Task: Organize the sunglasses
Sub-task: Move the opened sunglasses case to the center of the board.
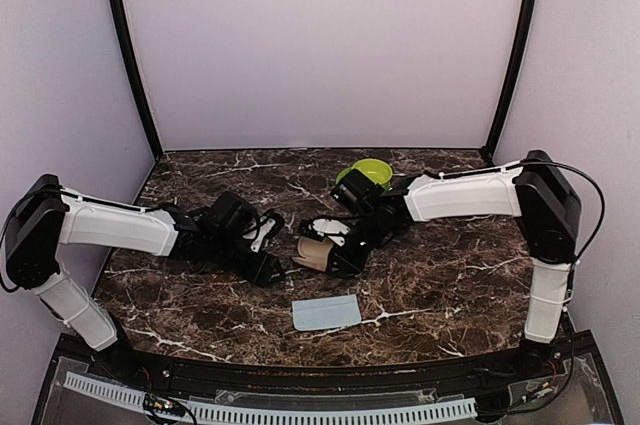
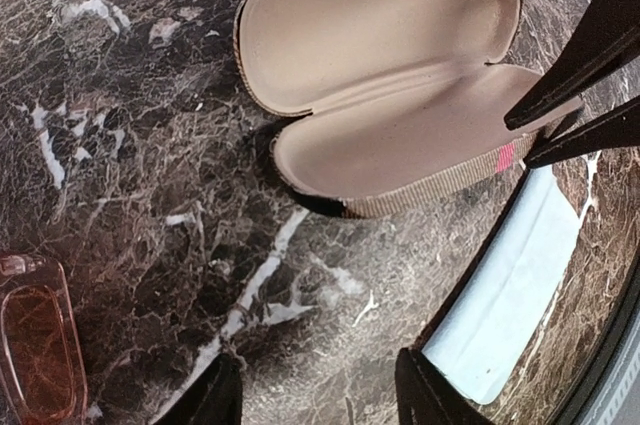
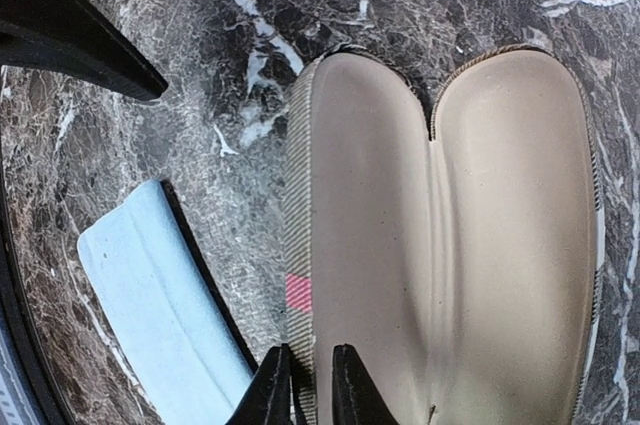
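An open tan sunglasses case (image 2: 400,135) with a striped outside lies empty in the middle of the marble table (image 1: 450,285); it also shows in the top view (image 1: 310,254) and the right wrist view (image 3: 450,245). My right gripper (image 3: 310,385) is shut on the case's front wall, one finger inside and one outside (image 1: 345,259). My left gripper (image 2: 320,395) is open and empty just above the table, left of the case (image 1: 264,267). Sunglasses with a clear frame and reddish lens (image 2: 38,345) lie at the lower left edge of the left wrist view, only partly in view.
A folded light-blue cloth (image 1: 327,312) lies in front of the case, close to its front wall (image 3: 160,295) (image 2: 510,295). A green bowl (image 1: 366,173) stands at the back behind the right arm.
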Robot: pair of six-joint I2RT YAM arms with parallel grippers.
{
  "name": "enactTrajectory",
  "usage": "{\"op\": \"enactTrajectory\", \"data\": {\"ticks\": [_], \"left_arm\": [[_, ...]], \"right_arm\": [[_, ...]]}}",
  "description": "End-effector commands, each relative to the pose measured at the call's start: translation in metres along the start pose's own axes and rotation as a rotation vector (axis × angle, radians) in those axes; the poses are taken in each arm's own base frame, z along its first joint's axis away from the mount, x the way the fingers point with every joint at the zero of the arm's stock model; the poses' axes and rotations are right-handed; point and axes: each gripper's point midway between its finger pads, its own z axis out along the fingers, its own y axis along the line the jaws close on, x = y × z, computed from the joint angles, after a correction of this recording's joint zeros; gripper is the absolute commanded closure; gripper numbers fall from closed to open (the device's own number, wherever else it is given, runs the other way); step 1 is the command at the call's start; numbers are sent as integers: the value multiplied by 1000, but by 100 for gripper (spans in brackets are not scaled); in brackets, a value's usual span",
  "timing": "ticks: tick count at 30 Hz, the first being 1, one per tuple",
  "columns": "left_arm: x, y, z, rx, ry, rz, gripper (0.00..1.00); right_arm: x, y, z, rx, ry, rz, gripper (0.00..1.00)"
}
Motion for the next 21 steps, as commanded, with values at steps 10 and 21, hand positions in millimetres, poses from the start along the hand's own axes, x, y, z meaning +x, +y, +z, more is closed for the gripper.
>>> {"op": "enactTrajectory", "data": {"ticks": [10, 21], "left_arm": [[-3, -11, 6, 64, 11, -1, 46], [-1, -14, 5, 90, 9, 2, 43]], "right_arm": [[2, -24, 1, 104, 44, -33, 78], [-15, -14, -31, 115, -142, 84, 47]]}}
